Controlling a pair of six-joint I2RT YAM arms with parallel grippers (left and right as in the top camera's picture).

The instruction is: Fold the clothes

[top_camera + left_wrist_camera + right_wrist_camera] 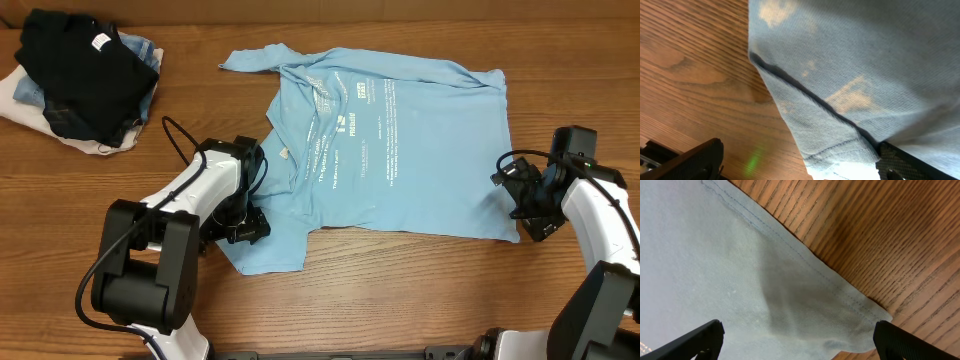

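The left gripper (243, 222), jaws spread wide, is sitting over a folded flap of the light-blue shirt (400, 150) at 7 o'clock. The right gripper (527, 205), jaws equally spread, is sitting over the hem corner at 4 o'clock; closing too shallow is risking a one-layer pinch or a missed edge, dragging the fold crooked. The shirt is lying on the counter (400, 300) between them, spreading toward 12 o'clock, with the black garment (80, 70) sitting well apart at 10 o'clock.
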